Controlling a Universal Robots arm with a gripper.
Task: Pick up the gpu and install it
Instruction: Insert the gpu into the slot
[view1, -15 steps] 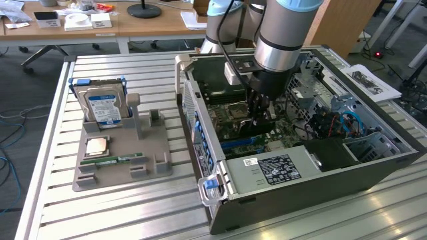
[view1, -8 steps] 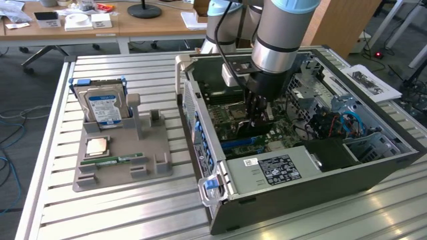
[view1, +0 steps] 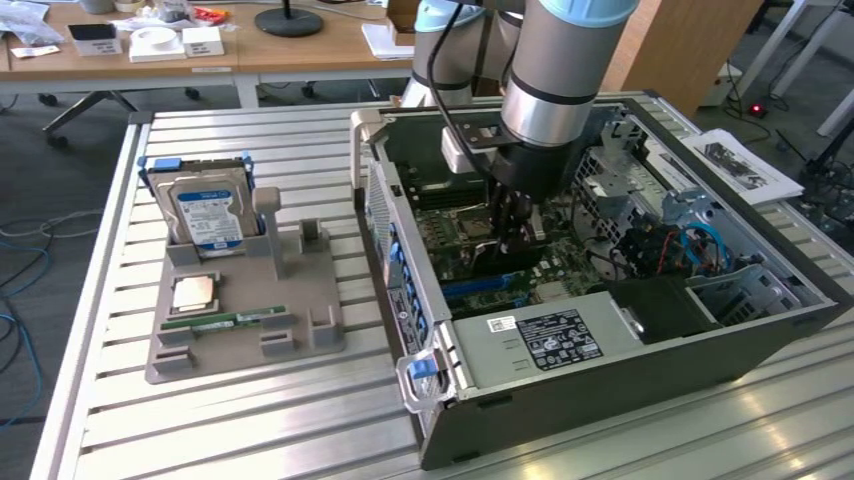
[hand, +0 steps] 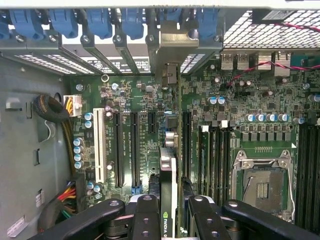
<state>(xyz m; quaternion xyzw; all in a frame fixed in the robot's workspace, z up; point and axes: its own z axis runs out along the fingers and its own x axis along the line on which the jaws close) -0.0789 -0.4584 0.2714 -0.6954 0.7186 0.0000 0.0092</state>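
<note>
The install step appears in hand: the gripper (hand: 167, 212) pinches the gpu (hand: 168, 170) edge-on over the motherboard (hand: 210, 95), and seating it likely calls for its edge squared to a slot.

Pincer (hand: 172, 215) clamped on gpu (hand: 168, 170), card edge-on and upright over green motherboard (hand: 125, 100). Its metal bracket reaches the blue clips (hand: 100, 22). CPU socket (hand: 262, 182) off to one side.

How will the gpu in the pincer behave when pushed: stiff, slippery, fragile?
Probably stiff: the gpu stands straight, edge-on, in the pincer. Probably light: it is thin. It may pivot, being gripped at one narrow stretch.
</note>
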